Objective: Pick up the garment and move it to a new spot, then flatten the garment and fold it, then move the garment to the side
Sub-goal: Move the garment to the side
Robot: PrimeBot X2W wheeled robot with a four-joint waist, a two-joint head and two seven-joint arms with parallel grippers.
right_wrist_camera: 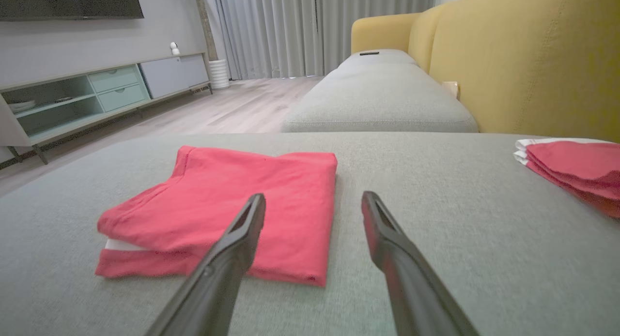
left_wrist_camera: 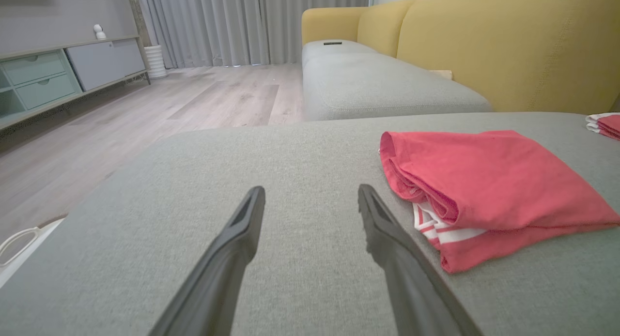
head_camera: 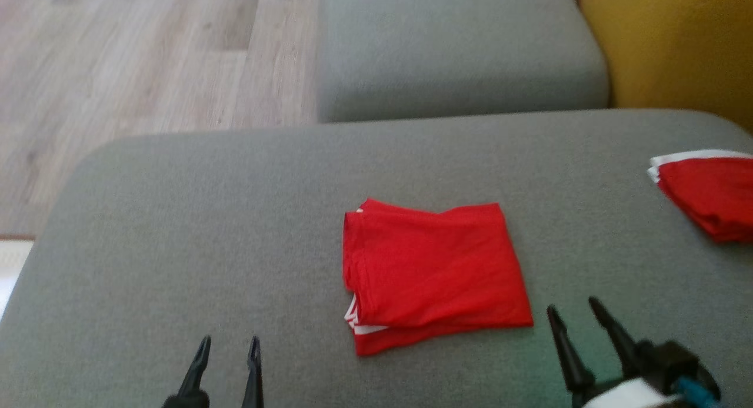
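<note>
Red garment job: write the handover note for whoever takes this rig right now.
Left gripper: open, empty, over bare cushion to the left of the garment.
Right gripper: open, empty, by the garment's near right corner, not gripping it.
Red garment: folded, lying in the middle of the grey cushion. A second folded red garment lies at the far right.
Done: the folding looks finished.
Left: grip the folded garment and move it to the side, probably toward the second one.

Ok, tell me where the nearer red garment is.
Head view: the nearer red garment lies folded on the grey cushion between left gripper and right gripper, closer to the latter.
</note>
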